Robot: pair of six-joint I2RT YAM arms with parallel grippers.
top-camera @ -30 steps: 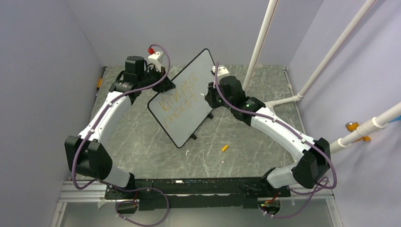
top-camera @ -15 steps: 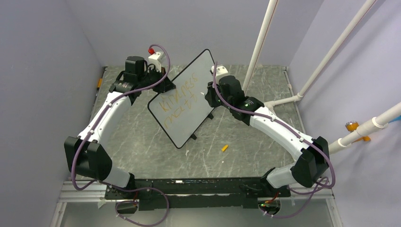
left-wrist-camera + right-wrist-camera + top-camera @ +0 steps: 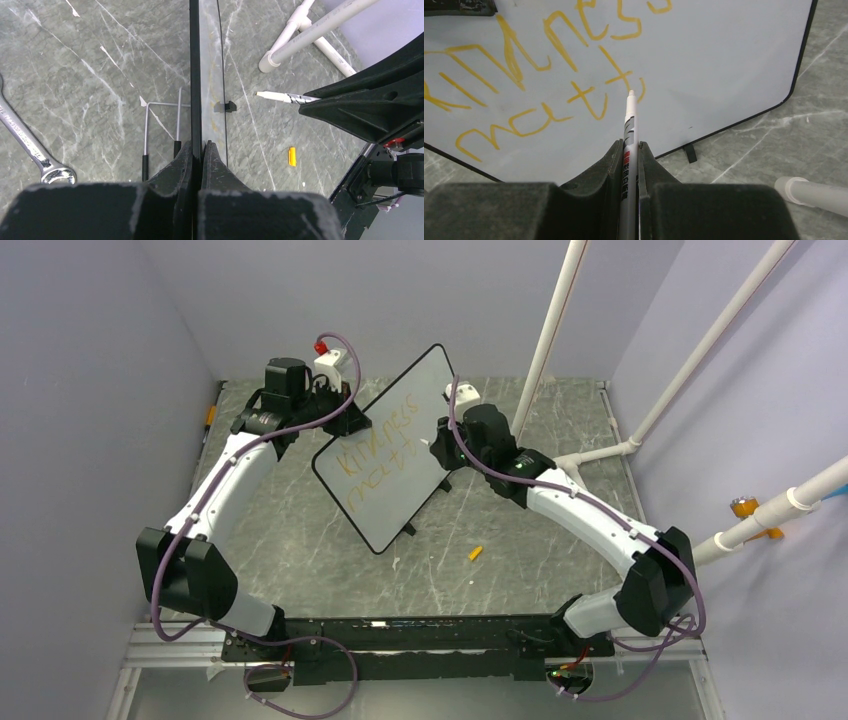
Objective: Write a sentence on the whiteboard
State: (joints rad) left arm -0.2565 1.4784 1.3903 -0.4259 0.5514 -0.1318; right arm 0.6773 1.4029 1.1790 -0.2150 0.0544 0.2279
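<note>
The whiteboard (image 3: 395, 480) stands tilted on its wire stand in the middle of the table. My left gripper (image 3: 352, 422) is shut on its upper left edge, and the left wrist view shows the whiteboard (image 3: 196, 75) edge-on, pinched between the left gripper (image 3: 198, 147) fingers. The sentence (image 3: 375, 453) shows as two lines of orange-yellow lettering. My right gripper (image 3: 629, 147) is shut on a slim grey marker (image 3: 630, 125). The marker's pale tip is a little off the whiteboard (image 3: 714, 60), beside the last stroke of the lower line of the sentence (image 3: 524, 65). In the top view the right gripper (image 3: 437, 445) is at the board's right side.
An orange marker cap (image 3: 475, 553) lies on the grey marble-pattern table in front of the board. A steel wrench (image 3: 30, 145) lies behind the board on the left. White pipes (image 3: 550, 335) rise at the back right, and one pipe (image 3: 814, 192) runs low by the right gripper.
The right gripper with the marker has shifted slightly left and down along the board's face. The left arm and the board have barely moved.
</note>
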